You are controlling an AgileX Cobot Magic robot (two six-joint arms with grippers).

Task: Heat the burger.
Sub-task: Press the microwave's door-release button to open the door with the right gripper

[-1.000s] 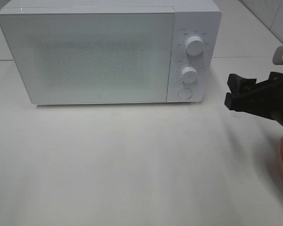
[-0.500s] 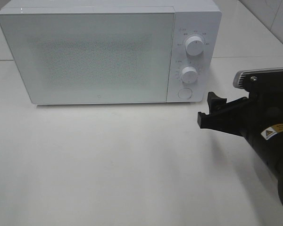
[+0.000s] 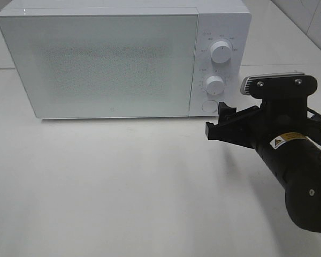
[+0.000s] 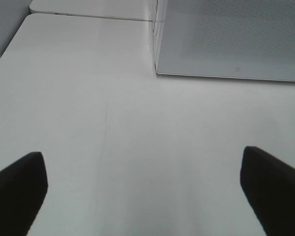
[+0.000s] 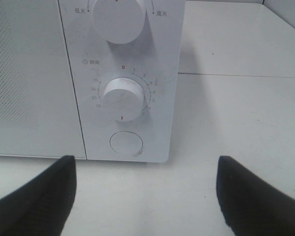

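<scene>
I'm aiming the right gripper (image 3: 216, 120), jaws wide and holding nothing, at the microwave (image 3: 112, 59)'s round button (image 3: 209, 106), probably to pop it open.

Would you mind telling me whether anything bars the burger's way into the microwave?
Yes: the microwave has its door shut across the front, closing off the inside. The open right gripper faces the round button, with nothing between them. The burger is not in view.
</scene>
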